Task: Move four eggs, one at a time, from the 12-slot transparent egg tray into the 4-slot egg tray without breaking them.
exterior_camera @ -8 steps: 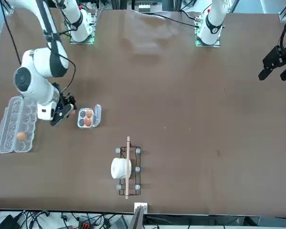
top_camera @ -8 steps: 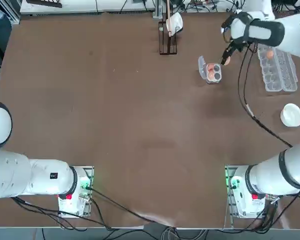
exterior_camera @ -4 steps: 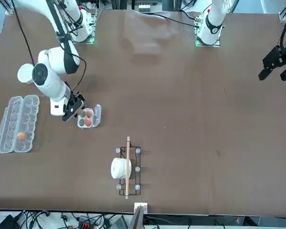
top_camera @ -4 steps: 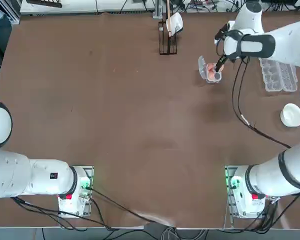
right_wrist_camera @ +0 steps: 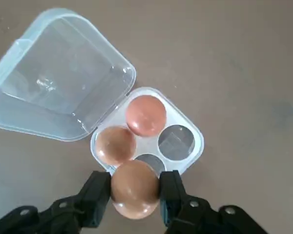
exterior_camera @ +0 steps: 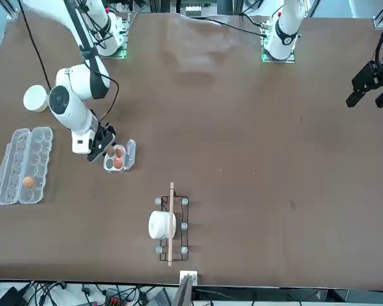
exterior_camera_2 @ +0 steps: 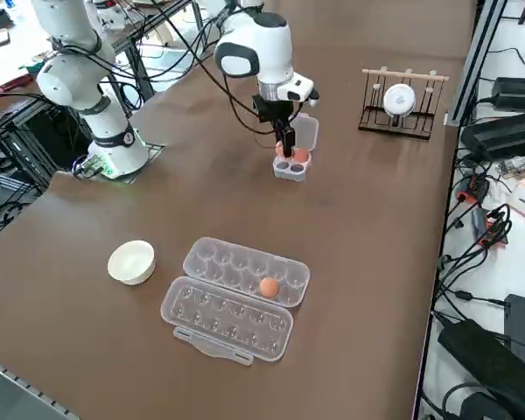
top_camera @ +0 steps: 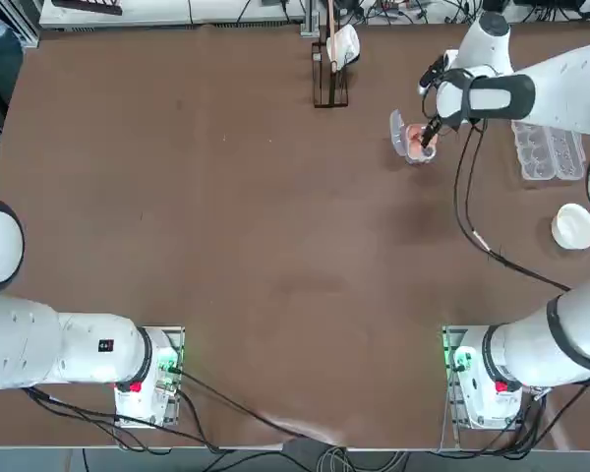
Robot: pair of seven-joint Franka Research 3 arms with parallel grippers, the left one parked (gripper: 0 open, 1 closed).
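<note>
We see the right gripper (right_wrist_camera: 135,195) clenched on an orange-brown egg (right_wrist_camera: 135,189), one finger on each side of the shell, and it hangs just above the 4-slot egg tray (right_wrist_camera: 194,155) near the far side of the table. In the wrist view the held egg is over the edge of the small tray, next to one of its two empty cups. The other two cups of this tray each hold an egg (right_wrist_camera: 145,115), and these two are side by side, close to the hinge. The lid flap (right_wrist_camera: 58,78) of the small tray stands open, nearly upright. In the right side view the gripper (exterior_camera_2: 286,145) points down to the tray (exterior_camera_2: 290,166). The 12-slot transparent egg tray (exterior_camera_2: 236,297) lies well apart from it, toward the robot's right, with its clear lid opened beside the cups. One egg (exterior_camera_2: 268,287) is in it, in a cup of the row nearer to the hinge. A white bowl (exterior_camera_2: 131,262) stands near the long tray, and a dark wire rack (exterior_camera_2: 401,101) with a white object in it stands at the far edge of the table.
</note>
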